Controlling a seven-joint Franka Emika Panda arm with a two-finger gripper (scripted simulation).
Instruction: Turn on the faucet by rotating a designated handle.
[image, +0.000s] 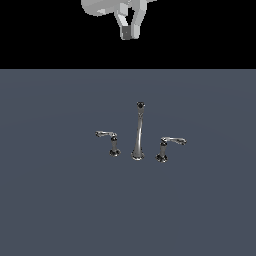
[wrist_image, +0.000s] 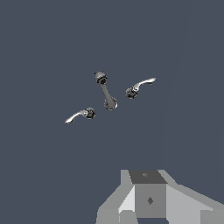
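Exterior view: your gripper (image: 129, 33) hangs high, well apart from the faucet (image: 138, 131), holding nothing; fingertips look nearly together, though their exact gap can't be told. The handle (image: 170, 145), lever pointing to this view's right, stands just beside the spout.

Wrist view: both levers look alike, so you risk dropping onto the twin handle (wrist_image: 81, 114) instead of the target (wrist_image: 139, 87), or clipping the spout on the descent.

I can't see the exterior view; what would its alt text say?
A small chrome faucet stands on a plain grey surface, its handle levering toward the exterior view's right and a twin handle toward the left. The robot's gripper hangs above, apart from it.
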